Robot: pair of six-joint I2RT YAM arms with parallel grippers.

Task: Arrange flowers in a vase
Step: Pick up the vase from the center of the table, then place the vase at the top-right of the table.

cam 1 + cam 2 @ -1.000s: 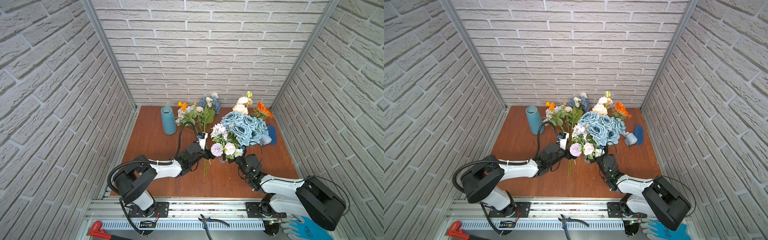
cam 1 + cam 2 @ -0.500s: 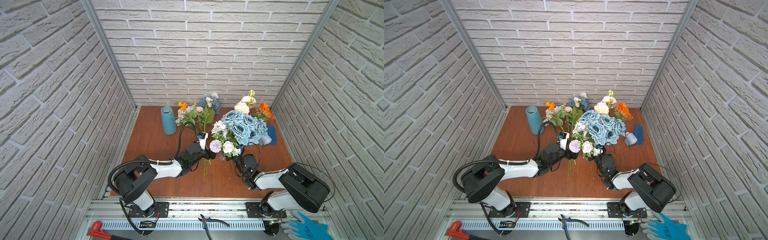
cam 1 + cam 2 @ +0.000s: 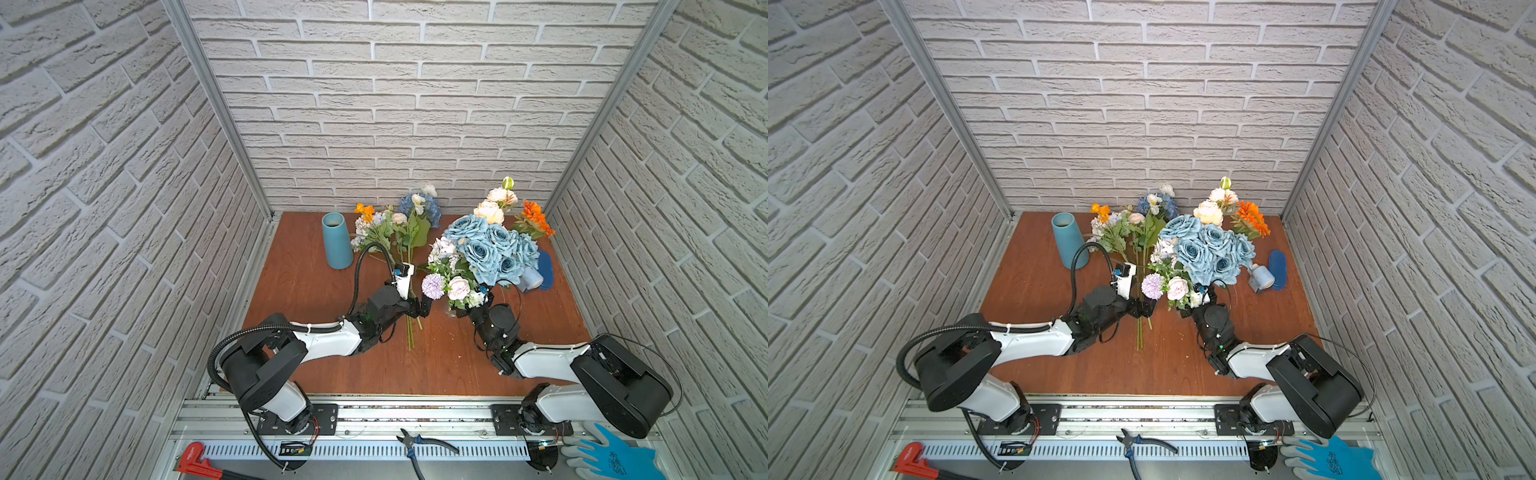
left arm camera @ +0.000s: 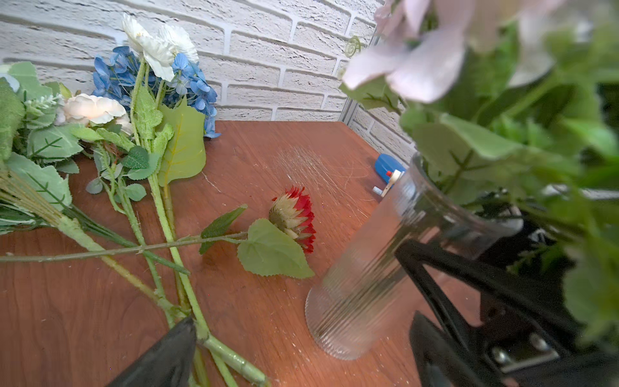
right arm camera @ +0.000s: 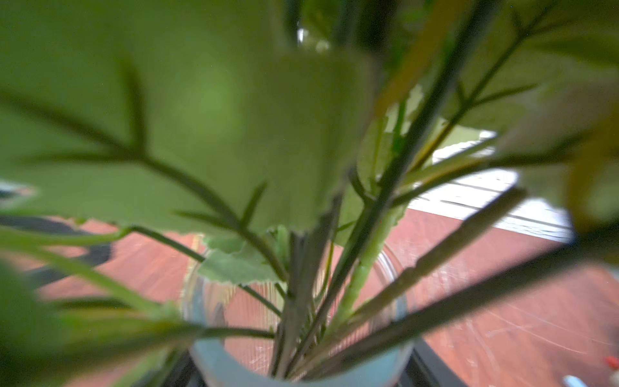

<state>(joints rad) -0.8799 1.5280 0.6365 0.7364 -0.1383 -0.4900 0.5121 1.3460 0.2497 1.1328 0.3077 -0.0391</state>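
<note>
The right gripper [image 3: 473,305] had just narrowed around the glass vase [image 4: 368,278] near the middle of the bench [image 3: 299,299], flowers [image 3: 484,249] already standing in it. The left gripper [image 3: 420,309], spread wide and empty, hovered over loose stems [image 3: 410,336] beside it. Vase gripped, seemingly, to be shifted on the bench.

white brick-pattern walls [image 3: 415,104] close in the reddish-brown wooden counter [image 3: 299,291] on three sides in both top views. grey metal posts [image 3: 216,108] run up the two back corners. along the counter's front edge lies a silver metal rail [image 3: 395,417], with a slotted strip [image 3: 374,451] below it. the light is soft and even, the shadows faint. in the left wrist view, pale scratches [image 4: 311,167] mark the counter toward its back right corner.
</note>
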